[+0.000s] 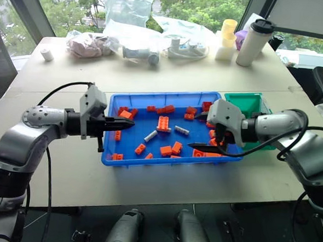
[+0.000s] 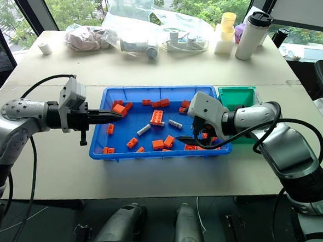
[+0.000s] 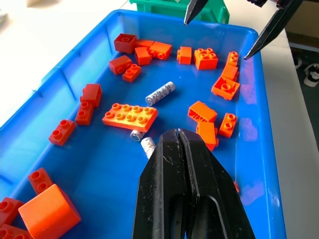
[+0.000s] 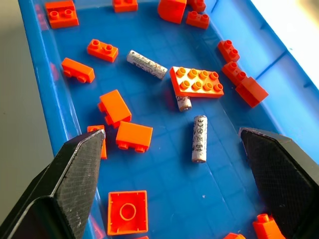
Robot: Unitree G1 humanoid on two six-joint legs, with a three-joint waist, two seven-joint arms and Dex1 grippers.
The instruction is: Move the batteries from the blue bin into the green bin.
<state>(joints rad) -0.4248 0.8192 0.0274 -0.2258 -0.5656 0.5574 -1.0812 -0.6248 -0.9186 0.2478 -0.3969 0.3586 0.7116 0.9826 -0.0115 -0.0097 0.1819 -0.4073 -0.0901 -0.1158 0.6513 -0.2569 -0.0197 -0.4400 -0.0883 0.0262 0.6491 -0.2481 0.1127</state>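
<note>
Silver-grey batteries (image 4: 199, 138) lie loose among orange bricks (image 1: 165, 150) near the middle of the blue bin (image 1: 109, 151). Over the bin's end beside the green bin (image 1: 245, 102), the right gripper (image 4: 172, 164) hangs with fingers spread wide and empty, one battery between them, its long axis pointing away. The left gripper (image 3: 178, 144), clenched, hovers at the far end.

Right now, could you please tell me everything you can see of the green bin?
The green bin is a small teal-green container that looks like plastic, with a rolled rim and sloped walls, deeper than the blue bin. It stands upright on the table, against the blue bin's far right corner. The right gripper and its arm cover its near part. What shows of its inside holds no batteries.
</note>
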